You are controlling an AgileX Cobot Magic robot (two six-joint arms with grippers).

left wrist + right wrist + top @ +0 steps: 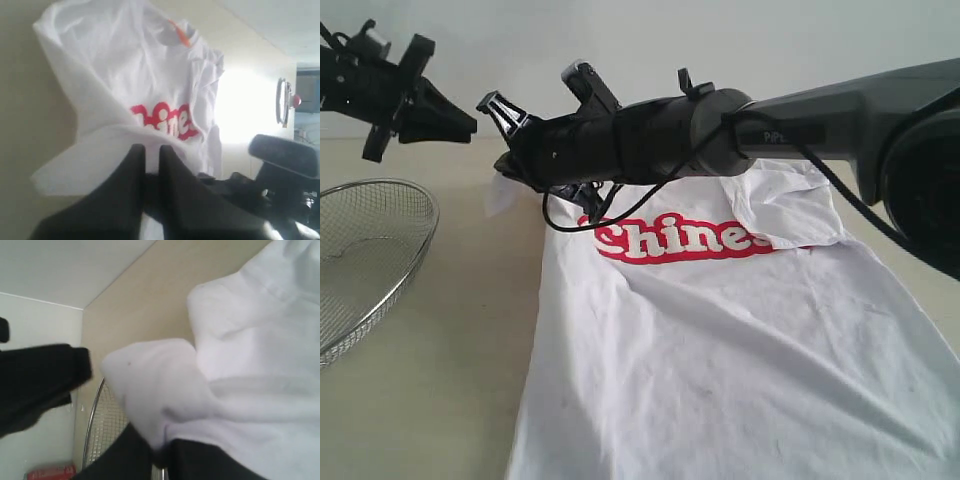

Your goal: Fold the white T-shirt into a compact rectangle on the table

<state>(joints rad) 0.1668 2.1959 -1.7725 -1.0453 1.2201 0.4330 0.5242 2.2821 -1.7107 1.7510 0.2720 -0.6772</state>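
The white T-shirt [720,350] lies chest-up on the table [440,380], its red band [680,238] lettered in white. One sleeve [785,210] is folded in over the chest. My right gripper [512,172] has reached across to the shirt's other shoulder and is shut on a bunch of white sleeve cloth [150,390], lifted a little. My left gripper [472,125] hangs in the air beside it, jaws drawn together and tips apart from the cloth. In the left wrist view the shirt [125,60] and its orange collar tag [177,31] lie beyond the left gripper [152,150].
A round wire-mesh basket [360,250] sits on the table left of the shirt and of the lifted sleeve [102,430]. The right arm's dark forearm [800,125] spans the collar end of the shirt. Bare tabletop lies between basket and shirt.
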